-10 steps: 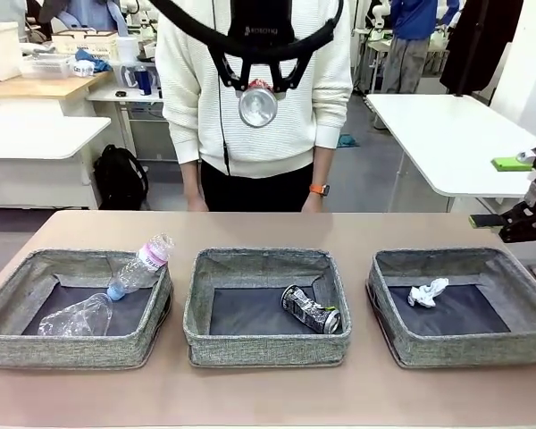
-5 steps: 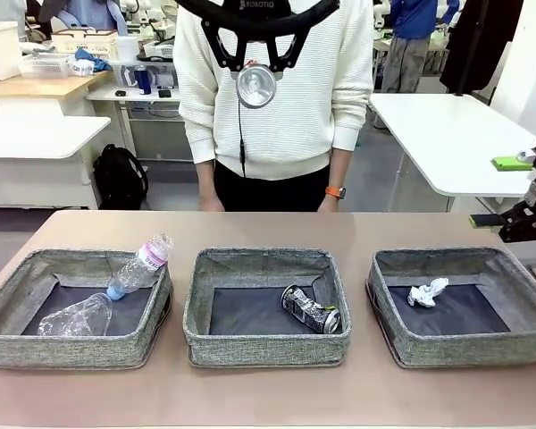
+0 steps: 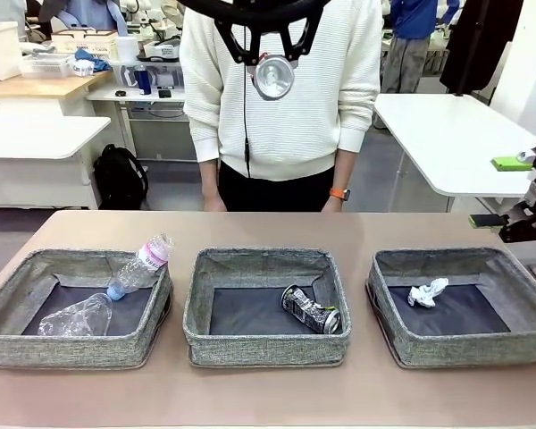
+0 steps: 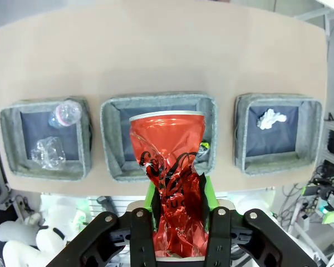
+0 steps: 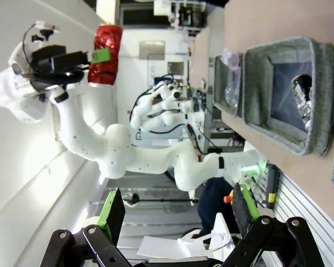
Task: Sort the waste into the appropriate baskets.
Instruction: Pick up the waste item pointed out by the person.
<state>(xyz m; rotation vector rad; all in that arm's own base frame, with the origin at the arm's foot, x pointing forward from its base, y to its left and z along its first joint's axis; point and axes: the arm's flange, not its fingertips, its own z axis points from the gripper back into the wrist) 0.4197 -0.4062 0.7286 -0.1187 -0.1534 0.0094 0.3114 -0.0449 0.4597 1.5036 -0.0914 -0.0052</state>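
Observation:
High over the table, my left gripper [image 3: 273, 64] is shut on a crushed red can [image 3: 273, 76]. In the left wrist view the red can [image 4: 170, 178] stands between the fingers, above the middle basket [image 4: 112, 139]. Three grey baskets sit in a row. The left basket [image 3: 71, 350] holds a crushed clear bottle [image 3: 76, 315] and a small pink-labelled bottle [image 3: 145, 262]. A crushed black can [image 3: 310, 309] lies in the middle basket [image 3: 266, 350]. The right basket [image 3: 464, 350] holds crumpled white paper [image 3: 427, 291]. My right gripper [image 3: 498, 192] hovers open and empty beyond the right basket.
A person in a white sweater [image 3: 313, 116] stands at the table's far edge, hands down, directly behind the raised can. White tables [image 3: 447, 134] stand farther back. Bare tabletop [image 3: 268, 393] runs along the near edge in front of the baskets.
My left gripper has risen and shifted slightly right with the red can. The person has stepped a little to the right. My right arm has not moved.

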